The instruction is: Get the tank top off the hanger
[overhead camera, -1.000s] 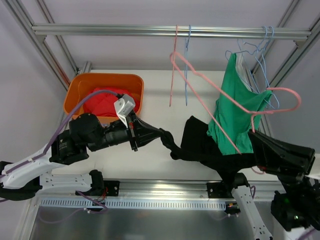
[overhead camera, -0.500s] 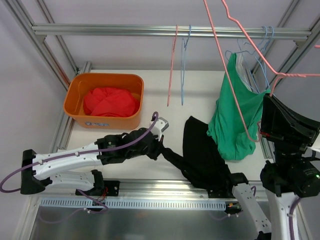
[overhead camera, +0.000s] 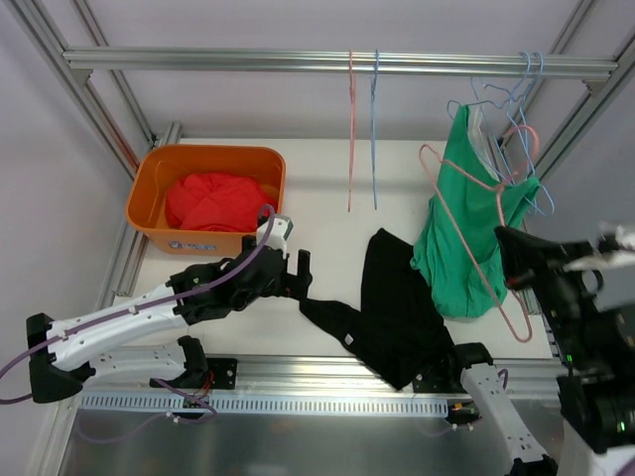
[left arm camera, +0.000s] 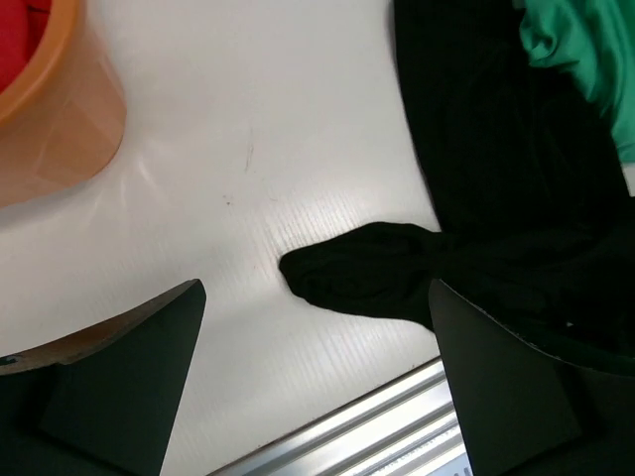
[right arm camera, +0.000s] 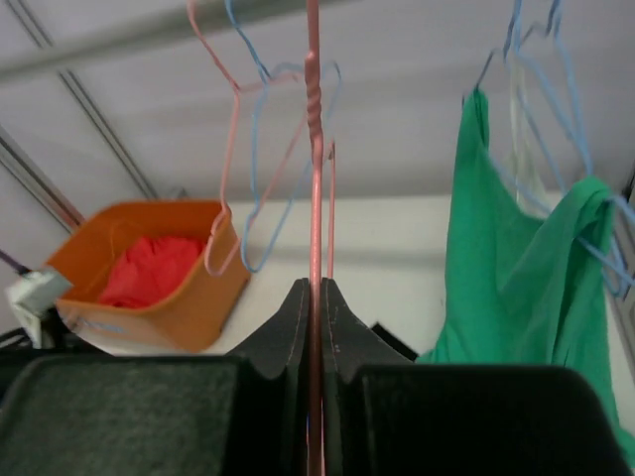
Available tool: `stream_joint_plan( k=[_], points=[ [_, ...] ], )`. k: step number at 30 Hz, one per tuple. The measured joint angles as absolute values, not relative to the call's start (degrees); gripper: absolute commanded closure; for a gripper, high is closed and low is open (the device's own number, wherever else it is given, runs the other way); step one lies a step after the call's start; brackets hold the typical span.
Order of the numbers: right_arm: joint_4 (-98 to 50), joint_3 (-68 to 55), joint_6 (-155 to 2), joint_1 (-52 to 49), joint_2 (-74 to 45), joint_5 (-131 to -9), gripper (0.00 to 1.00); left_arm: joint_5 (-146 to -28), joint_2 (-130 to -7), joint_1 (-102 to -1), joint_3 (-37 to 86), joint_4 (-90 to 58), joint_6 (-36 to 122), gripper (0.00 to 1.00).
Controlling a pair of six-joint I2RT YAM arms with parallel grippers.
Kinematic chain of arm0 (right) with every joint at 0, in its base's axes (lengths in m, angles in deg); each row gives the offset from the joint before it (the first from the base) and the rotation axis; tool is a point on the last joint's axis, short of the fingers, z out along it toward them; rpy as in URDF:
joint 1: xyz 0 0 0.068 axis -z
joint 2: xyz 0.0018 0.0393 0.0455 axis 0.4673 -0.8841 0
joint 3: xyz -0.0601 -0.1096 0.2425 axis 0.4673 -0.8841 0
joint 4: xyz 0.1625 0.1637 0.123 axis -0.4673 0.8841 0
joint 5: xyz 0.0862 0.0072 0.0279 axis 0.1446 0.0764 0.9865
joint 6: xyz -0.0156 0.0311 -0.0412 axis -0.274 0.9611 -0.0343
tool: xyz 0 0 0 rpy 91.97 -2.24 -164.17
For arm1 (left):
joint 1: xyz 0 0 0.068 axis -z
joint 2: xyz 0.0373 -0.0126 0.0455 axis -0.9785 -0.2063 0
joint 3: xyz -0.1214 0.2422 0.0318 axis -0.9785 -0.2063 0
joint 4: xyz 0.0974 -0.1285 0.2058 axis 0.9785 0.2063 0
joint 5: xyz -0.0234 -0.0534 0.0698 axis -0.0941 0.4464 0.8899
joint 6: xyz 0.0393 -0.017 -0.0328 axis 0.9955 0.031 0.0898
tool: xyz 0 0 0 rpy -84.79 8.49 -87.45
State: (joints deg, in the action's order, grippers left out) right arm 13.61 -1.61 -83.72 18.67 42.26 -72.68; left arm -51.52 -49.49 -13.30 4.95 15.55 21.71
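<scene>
Nearest the arms, the black tank top (overhead camera: pixel 397 297) lies slack on the table (overhead camera: pixel 327 169), its near hem reaching the front edge and one twisted strap trailing out to the left. No wire runs through it, so the removal itself looks done. The left pincer (overhead camera: pixel 298 273) hovers just above that strap end with its jaws spread wide and nothing between them, a pose that reads as a let-go over the table rather than a grip. To the right, the right pincer (right arm camera: pixel 314 307) is clamped tight on the thin wire of the pink hanger (right arm camera: pixel 315 119) and holds it bare and aloft, clear of the cloth, probably so it can be hung up again. Farther back on the left sits an orange bin (overhead camera: pixel 208 151) with red cloth (overhead camera: pixel 218 198) inside, likely where clothes are meant to go. Farthest off, a green garment (overhead camera: pixel 466 228) hangs on blue hangers from the rail (overhead camera: pixel 337 61).
</scene>
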Motion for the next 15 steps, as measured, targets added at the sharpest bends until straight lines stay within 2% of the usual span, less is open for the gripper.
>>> stream_joint_plan(
  k=[5, 10, 15],
  points=[
    [16.0, -1.3, -83.9, 18.6, 27.0, -71.0, 1.00, -51.6, -42.7, -13.3, 4.8, 16.2, 23.0, 0.01],
    [12.1, 3.1, -85.1, 17.6, 13.1, -71.3, 1.00, -53.0, -38.9, -13.3, 4.2, 16.3, 24.3, 0.01],
    [6.7, 10.5, -88.0, 9.8, 1.6, -77.2, 1.00, -54.9, -39.0, -13.3, 3.1, 17.1, 24.4, 0.01]
  ],
)
